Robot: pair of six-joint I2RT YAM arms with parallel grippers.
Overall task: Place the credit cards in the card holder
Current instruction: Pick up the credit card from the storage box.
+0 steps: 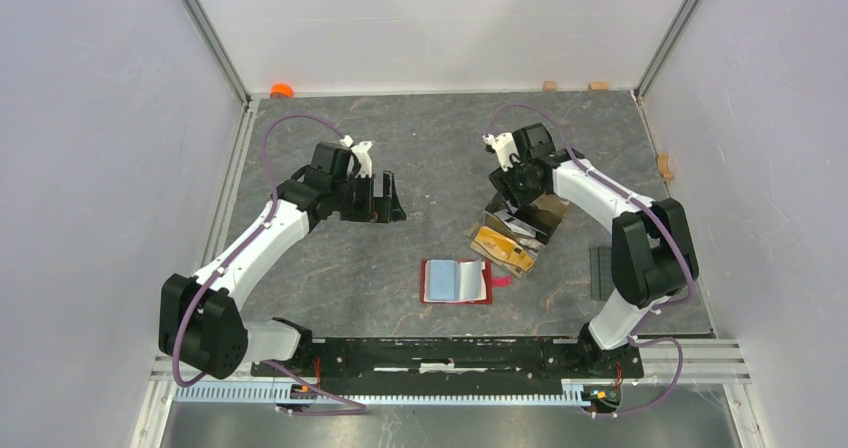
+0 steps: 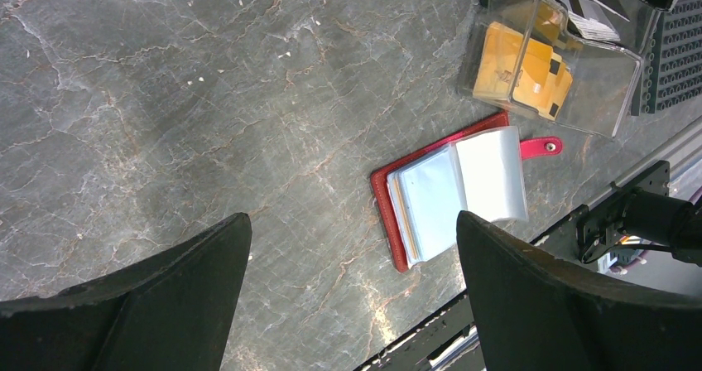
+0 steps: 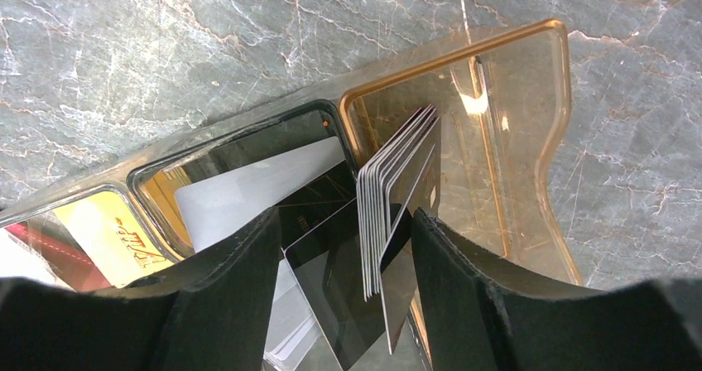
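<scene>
**Desk:** What do you have on the right side?

**Me:** I have the right gripper (image 3: 345, 218) down in the clear divided box (image 3: 530, 98), its jaws apart. A stack of dark credit cards (image 3: 389, 189) stands on edge between them. One finger is right against the stack, while the other still shows a gap, so I see no pinch.

**Desk:** Other cards?

**Me:** An orange card (image 2: 517, 69) lies in the end compartment and a pale grey card (image 3: 248, 193) in the middle one.

**Desk:** And the card holder?

**Me:** The card holder (image 2: 382, 197) lies open on the table (image 2: 165, 98) just beside the box, red cover down and clear sleeves up. A light blue card (image 2: 426, 205) shows through a sleeve. My left gripper (image 2: 352, 222) hangs above the table with its jaws spread wide and nothing in them.
</scene>
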